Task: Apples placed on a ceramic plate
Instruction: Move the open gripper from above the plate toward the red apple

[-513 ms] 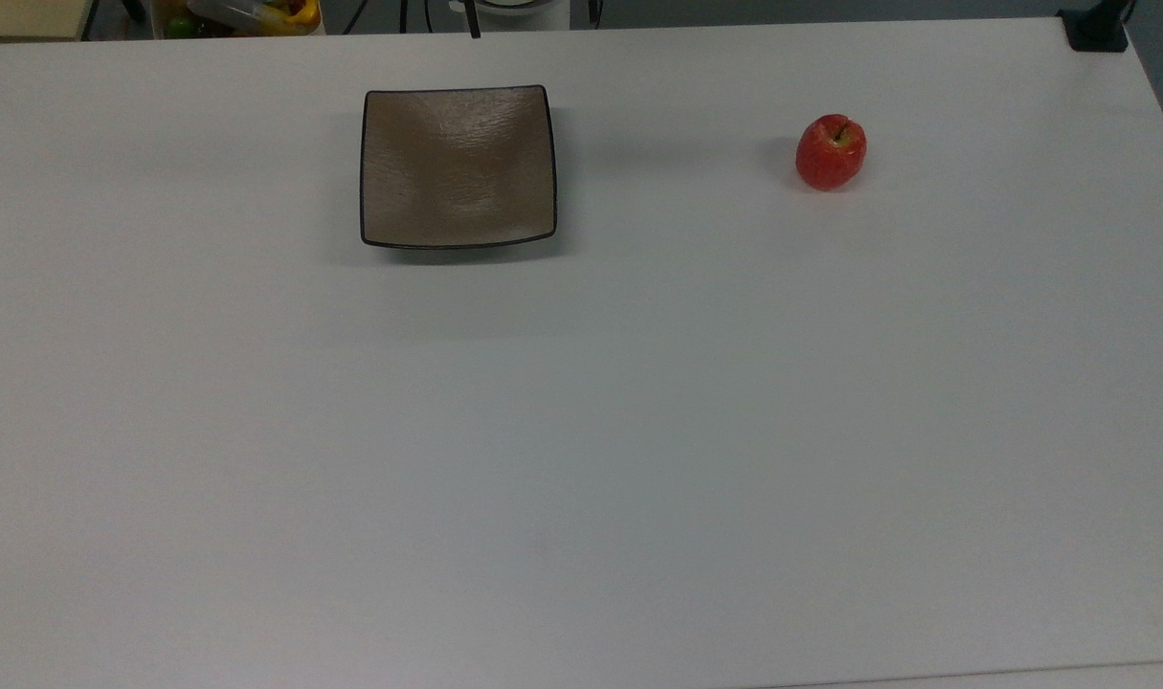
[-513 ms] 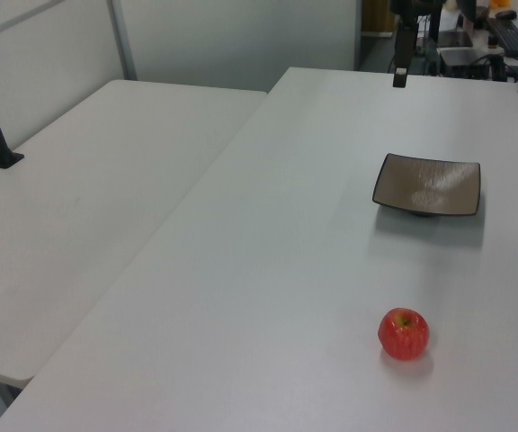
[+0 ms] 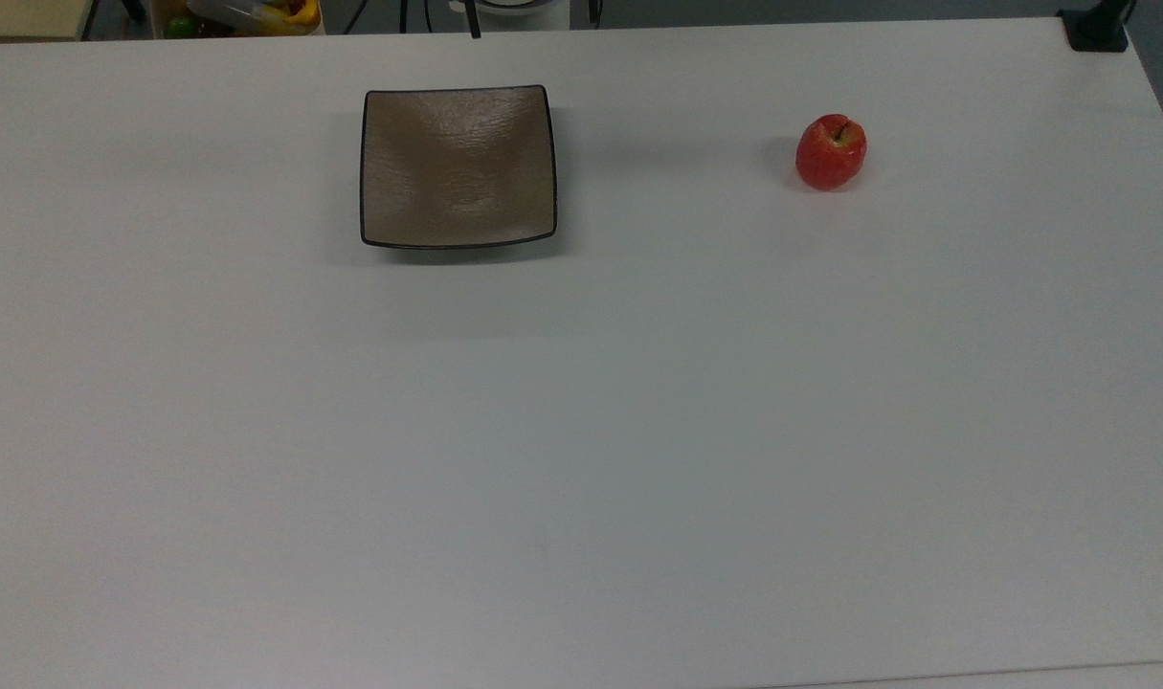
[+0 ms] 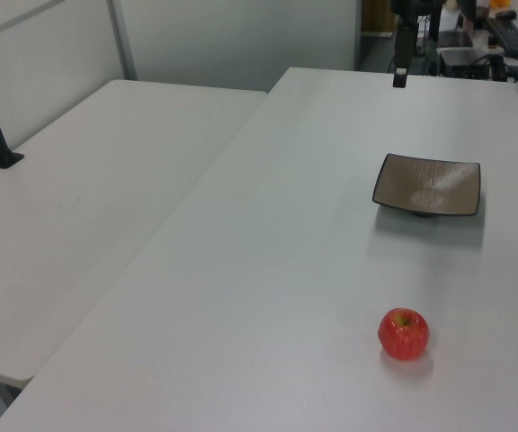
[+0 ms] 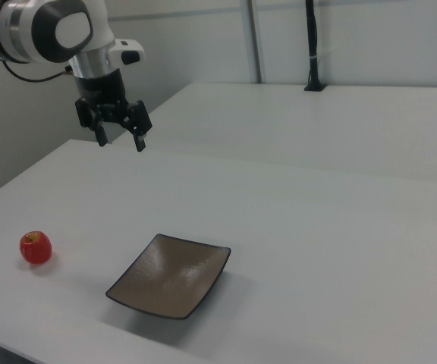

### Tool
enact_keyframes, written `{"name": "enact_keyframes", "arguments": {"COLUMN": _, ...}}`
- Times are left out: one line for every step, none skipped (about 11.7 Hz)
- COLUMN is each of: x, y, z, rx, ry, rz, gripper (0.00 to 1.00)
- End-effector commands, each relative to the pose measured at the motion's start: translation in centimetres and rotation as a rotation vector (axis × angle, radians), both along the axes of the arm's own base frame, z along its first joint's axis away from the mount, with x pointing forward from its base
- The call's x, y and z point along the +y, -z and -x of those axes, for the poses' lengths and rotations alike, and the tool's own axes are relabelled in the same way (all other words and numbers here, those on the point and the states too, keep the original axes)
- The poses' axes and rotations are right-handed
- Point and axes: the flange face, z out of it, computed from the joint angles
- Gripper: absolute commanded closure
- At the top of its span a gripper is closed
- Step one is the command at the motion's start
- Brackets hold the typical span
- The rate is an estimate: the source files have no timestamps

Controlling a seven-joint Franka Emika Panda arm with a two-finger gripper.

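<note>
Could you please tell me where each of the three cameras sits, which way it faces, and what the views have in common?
Top view: high above, looking down on the white table, plate and apple.
Left view: beyond the apple's end, looking along the table to the plate; a dark part of the arm hangs at the top.
Right view: low, at the plate's end, facing the open claw raised above the table; the apple sits at the right view's left.
All three share plate and apple.

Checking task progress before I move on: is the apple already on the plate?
No. In the top view the apple sits on the bare table, well to the right of the empty plate.
</note>
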Motion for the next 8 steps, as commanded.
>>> {"name": "enact_keyframes", "arguments": {"x": 0.2, "y": 0.0, "z": 0.2, "rx": -0.013, "ry": -0.015, "rz": -0.021, "gripper": 0.0}}
{"name": "enact_keyframes", "arguments": {"x": 0.4, "y": 0.0, "z": 0.3, "rx": -0.012, "ry": -0.028, "rz": -0.02, "gripper": 0.0}}
{"name": "enact_keyframes", "arguments": {"x": 0.7, "y": 0.1, "z": 0.3, "rx": -0.011, "ry": -0.037, "rz": -0.018, "gripper": 0.0}}
{"name": "enact_keyframes", "arguments": {"x": 1.0, "y": 0.1, "z": 0.3, "rx": -0.008, "ry": -0.042, "rz": -0.018, "gripper": 0.0}}
{"name": "enact_keyframes", "arguments": {"x": 1.3, "y": 0.1, "z": 0.3, "rx": -0.005, "ry": -0.045, "rz": -0.017, "gripper": 0.0}}
{"name": "enact_keyframes", "arguments": {"x": 2.6, "y": -0.5, "z": 0.5, "rx": -0.016, "ry": -0.059, "rz": -0.02, "gripper": 0.0}}
{"name": "enact_keyframes", "arguments": {"x": 3.5, "y": -1.2, "z": 0.7, "rx": -0.028, "ry": -0.073, "rz": -0.026, "gripper": 0.0}}
{"name": "enact_keyframes", "arguments": {"x": 5.1, "y": -1.5, "z": 1.1, "rx": -0.032, "ry": -0.096, "rz": -0.027, "gripper": 0.0}}
